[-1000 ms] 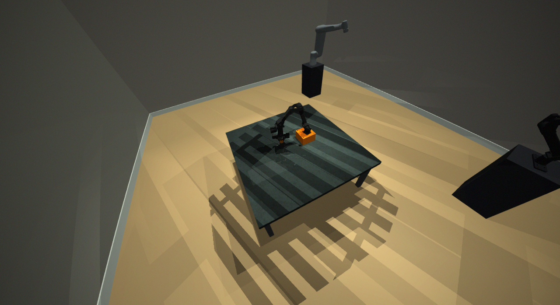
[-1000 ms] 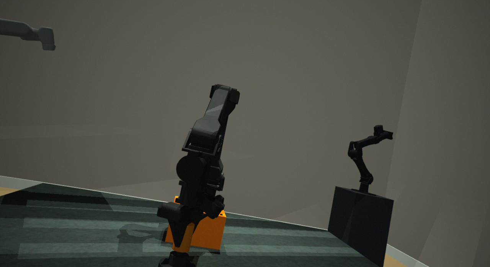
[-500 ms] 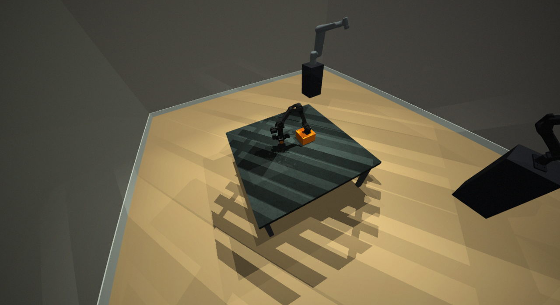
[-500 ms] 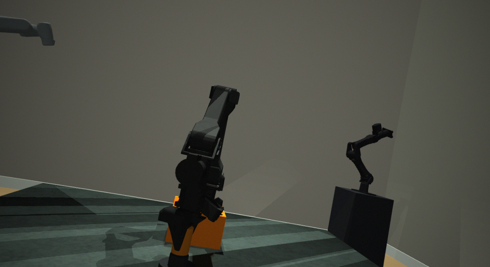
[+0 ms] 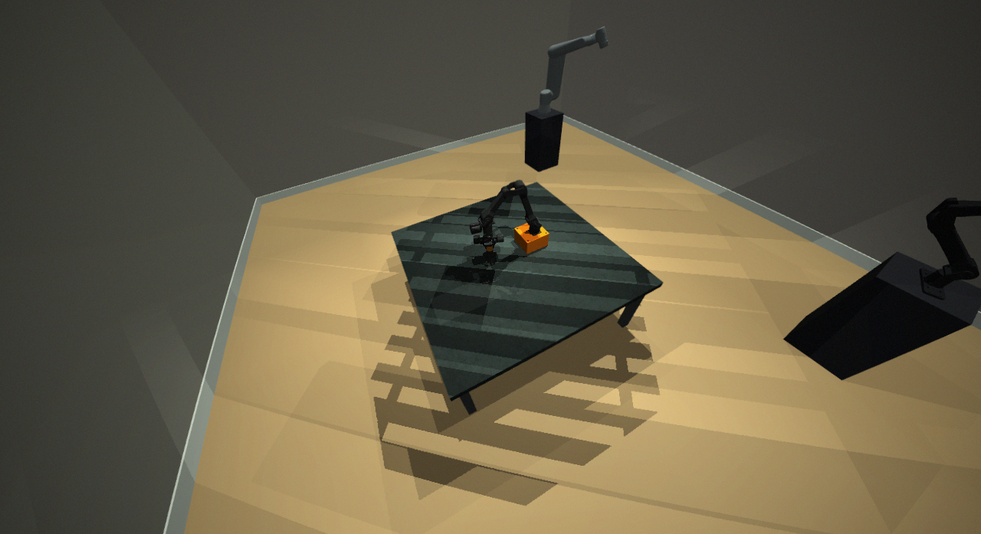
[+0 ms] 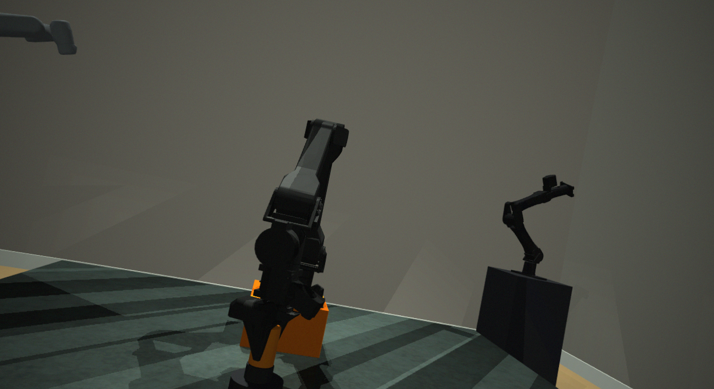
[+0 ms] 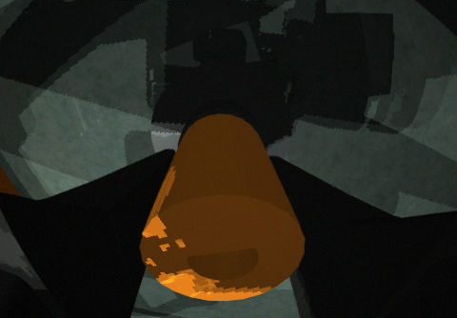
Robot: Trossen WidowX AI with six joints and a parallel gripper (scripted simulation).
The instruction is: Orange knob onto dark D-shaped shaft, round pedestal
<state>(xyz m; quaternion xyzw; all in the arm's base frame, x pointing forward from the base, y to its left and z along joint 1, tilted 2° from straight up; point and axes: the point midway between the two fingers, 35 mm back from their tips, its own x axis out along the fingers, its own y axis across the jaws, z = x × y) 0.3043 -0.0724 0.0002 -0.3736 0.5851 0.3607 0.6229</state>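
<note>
The orange knob (image 5: 490,249) (image 6: 271,346) (image 7: 224,175) stands upright on the round pedestal (image 6: 261,377) (image 7: 163,140). Its lower edge appears to meet the pedestal's dark collar in the exterior view, and no bare shaft shows between them. The shaft and the knob's hole are hidden, so how far the hole has gone over the shaft cannot be measured. A D-shaped mark shows on the knob's top in the wrist view, its flat side toward the top of the picture. My gripper (image 6: 266,353) (image 7: 221,162) points down and is shut on the knob, one finger on each side.
An orange box (image 5: 532,241) (image 6: 303,339) is at my arm's base, close behind the gripper on the dark table (image 5: 549,311). A grey arm (image 5: 556,71) (image 6: 62,37) and another black arm (image 5: 953,246) (image 6: 522,231) stand on separate stands off the table.
</note>
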